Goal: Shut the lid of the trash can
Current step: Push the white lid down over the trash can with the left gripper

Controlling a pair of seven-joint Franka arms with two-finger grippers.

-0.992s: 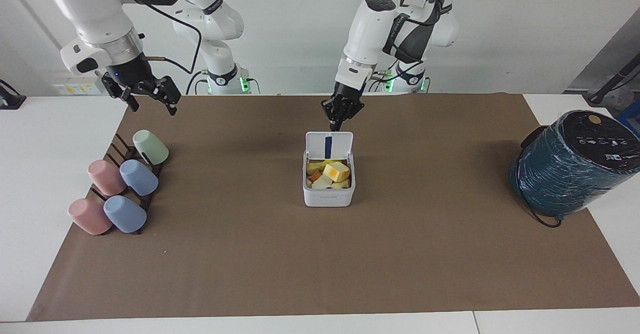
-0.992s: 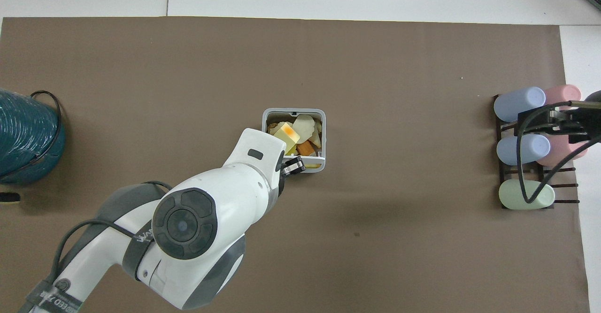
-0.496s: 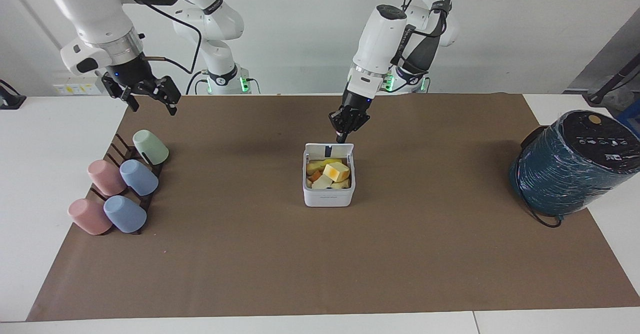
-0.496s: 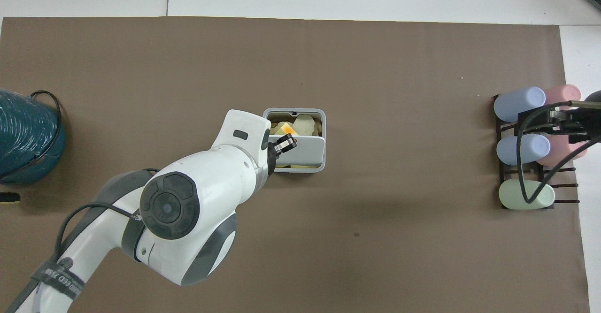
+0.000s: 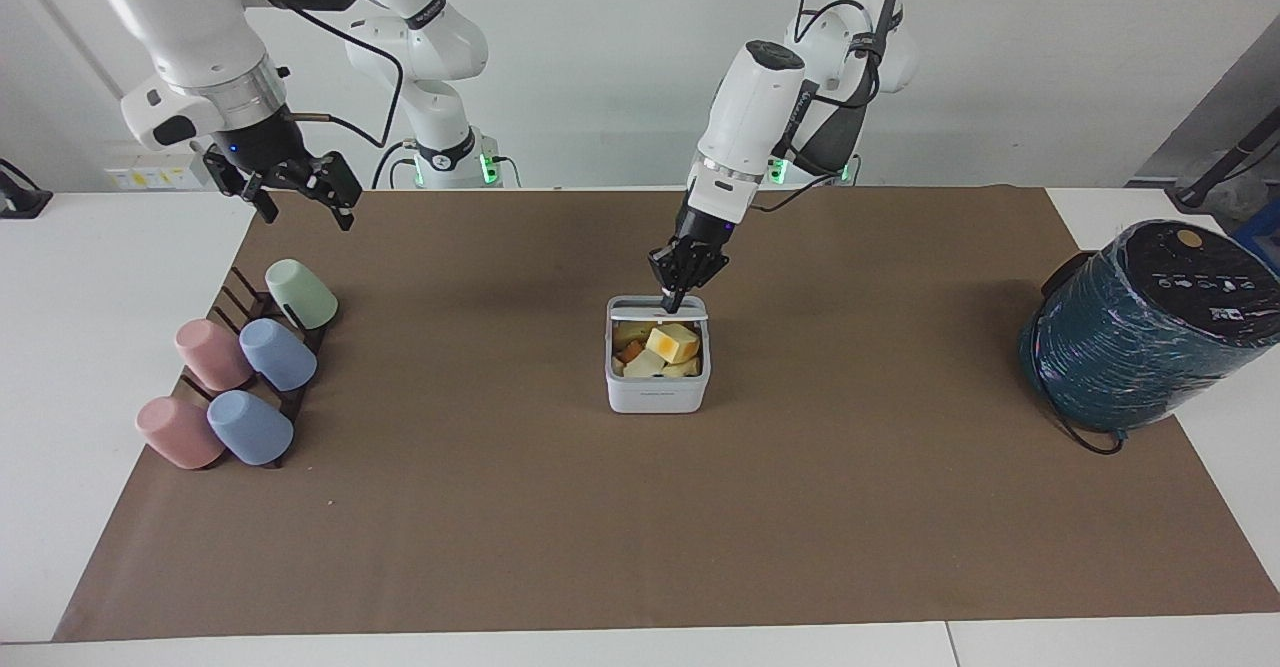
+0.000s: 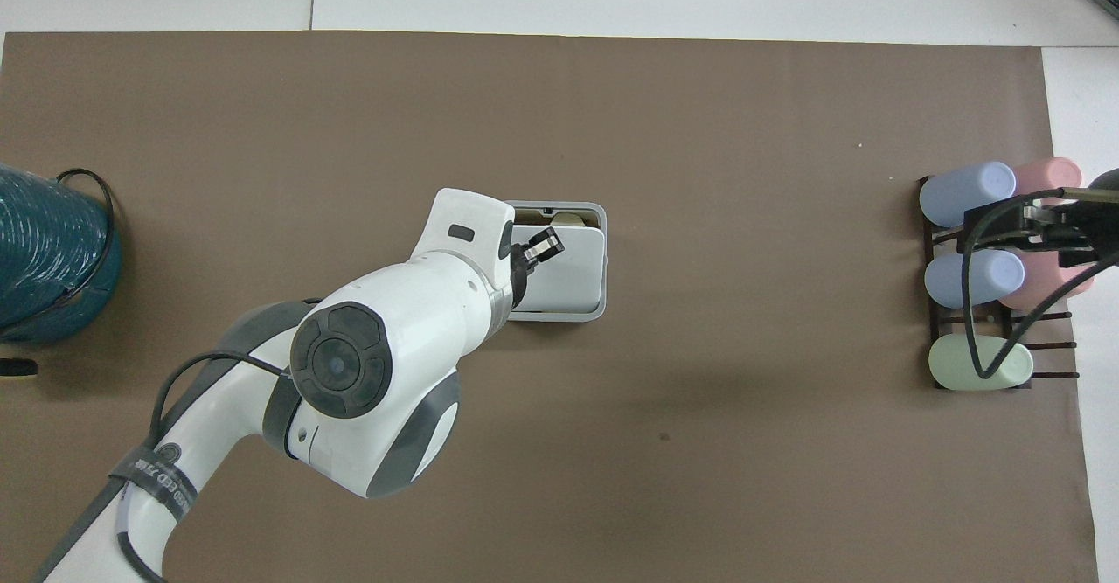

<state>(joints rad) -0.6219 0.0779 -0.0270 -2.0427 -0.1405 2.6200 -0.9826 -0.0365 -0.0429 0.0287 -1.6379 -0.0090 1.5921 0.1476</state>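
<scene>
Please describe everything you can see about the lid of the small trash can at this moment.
The lid is a square white plastic flap with rounded corners, hinged on the edge of the trash can nearer the robots. It is tilted far down over the opening but not shut: in the facing view, yellow and orange pieces still show under its raised free edge. The left gripper presses on its top with its fingertips. The underside is hidden.

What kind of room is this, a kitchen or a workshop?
Probably a robotics lab: two white robot arms work at a paper-covered table, set with test props like a small trash can and a rack of cups.
</scene>
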